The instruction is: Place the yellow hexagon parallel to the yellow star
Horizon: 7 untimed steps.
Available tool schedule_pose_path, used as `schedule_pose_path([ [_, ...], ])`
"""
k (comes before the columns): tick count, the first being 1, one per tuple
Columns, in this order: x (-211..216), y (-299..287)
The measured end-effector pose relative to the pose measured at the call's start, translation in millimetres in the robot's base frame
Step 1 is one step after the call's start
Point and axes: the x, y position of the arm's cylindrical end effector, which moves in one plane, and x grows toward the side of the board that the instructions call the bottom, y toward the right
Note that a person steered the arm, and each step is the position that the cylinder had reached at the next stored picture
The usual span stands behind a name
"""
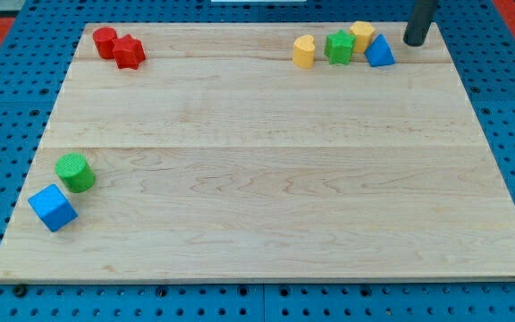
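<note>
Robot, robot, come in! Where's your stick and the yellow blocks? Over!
My tip at the view's top right, right of the blue triangle. Two yellow blocks flank the green star. Blue triangle sits between tip and cluster.

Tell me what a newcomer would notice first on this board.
The eye goes first to the crowded group at the view's top right: a yellow block, a green block, a second yellow block and a blue triangle bunched together, with my tip just to their right. Next come two red blocks touching at the top left, then a green cylinder and blue cube at the bottom left.
</note>
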Motion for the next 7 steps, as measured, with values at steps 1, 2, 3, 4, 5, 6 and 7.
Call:
schedule_pose_path([
  [1,0,0],
  [2,0,2],
  [3,-14,2],
  [4,-20,1],
  [5,-20,0],
  [6,-20,0],
  [7,-20,-12],
])
